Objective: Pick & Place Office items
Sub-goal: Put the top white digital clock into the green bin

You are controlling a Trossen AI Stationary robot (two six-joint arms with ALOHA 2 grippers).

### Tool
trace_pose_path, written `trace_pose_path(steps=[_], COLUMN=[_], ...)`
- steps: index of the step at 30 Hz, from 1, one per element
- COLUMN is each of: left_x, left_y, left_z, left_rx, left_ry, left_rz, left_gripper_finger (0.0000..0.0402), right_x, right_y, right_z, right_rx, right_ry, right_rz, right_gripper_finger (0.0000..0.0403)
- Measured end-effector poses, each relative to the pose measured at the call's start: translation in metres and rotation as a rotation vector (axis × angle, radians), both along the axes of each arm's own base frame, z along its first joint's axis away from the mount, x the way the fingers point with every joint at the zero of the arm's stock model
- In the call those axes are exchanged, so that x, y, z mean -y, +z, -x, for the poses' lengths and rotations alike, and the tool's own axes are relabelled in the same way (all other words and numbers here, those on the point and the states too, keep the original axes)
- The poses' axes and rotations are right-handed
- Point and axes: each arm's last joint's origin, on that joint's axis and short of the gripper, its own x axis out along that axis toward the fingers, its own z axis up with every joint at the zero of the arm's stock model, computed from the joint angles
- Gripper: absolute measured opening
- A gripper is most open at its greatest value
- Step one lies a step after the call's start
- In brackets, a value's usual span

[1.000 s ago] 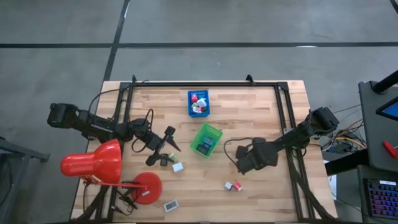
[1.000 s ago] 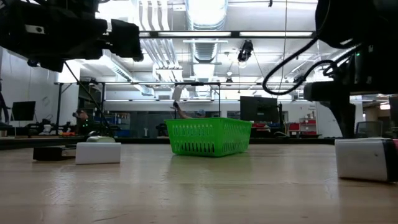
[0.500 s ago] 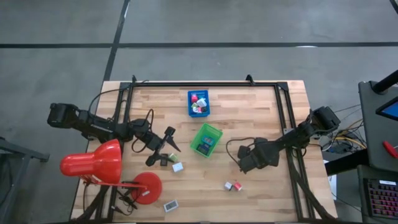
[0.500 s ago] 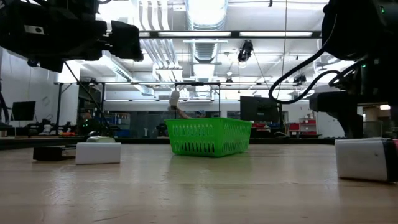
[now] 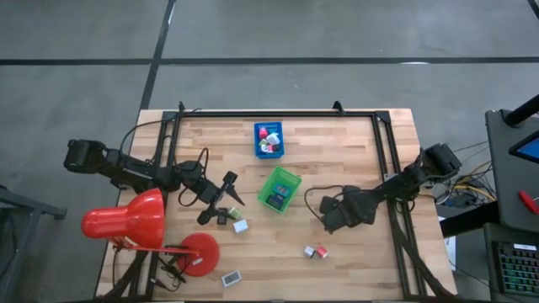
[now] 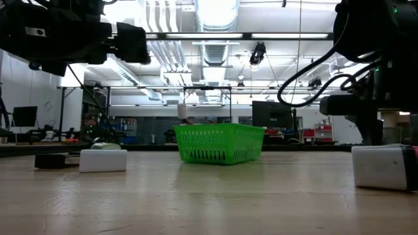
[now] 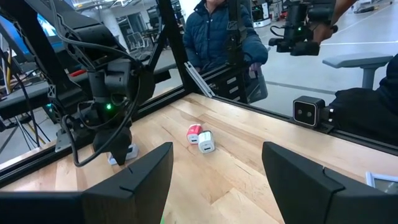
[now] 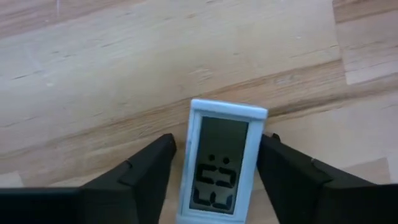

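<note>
The office item in play is a small white clock [image 8: 221, 163], lying flat on the counter [image 8: 93, 68] between the right gripper's [image 8: 214, 171] fingers [image 8: 140, 177], which straddle it, parted, not yet pinching. A skewed closure could tip or squirt the clock sideways, since the fingers seem set off-centre. The right arm reaches low, right of the green tray [image 5: 279, 188]. Farther off, the left gripper [image 5: 226, 200] hovers with fingers spread, empty, near a white piece [image 5: 241, 225].
</note>
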Motion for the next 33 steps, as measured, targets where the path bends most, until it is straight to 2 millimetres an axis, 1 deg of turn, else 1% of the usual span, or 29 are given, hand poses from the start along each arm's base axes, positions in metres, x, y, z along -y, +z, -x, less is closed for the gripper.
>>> trace_pose_path(steps=[6,10,33], left_x=[0.0,0.0,0.0], left_y=[-0.0002,-0.0002,-0.0009], left_z=[0.0,0.0,0.0005], left_rx=[-0.002,-0.002,-0.005], left_ry=[0.0,0.0,0.0], left_rz=[0.0,0.0,0.0], left_gripper_finger=[0.025,0.025,0.025], right_x=[0.0005,0.0005,-0.0003], right_y=[-0.002,-0.0022,-0.0033], right_z=[0.0011,0.0013,0.0], right_rx=[-0.005,-0.013,-0.035], right_ry=[0.032,0.061,0.248], right_rz=[-0.002,-0.007,-0.024], right_gripper_finger=[0.0168,0.0146,0.0143])
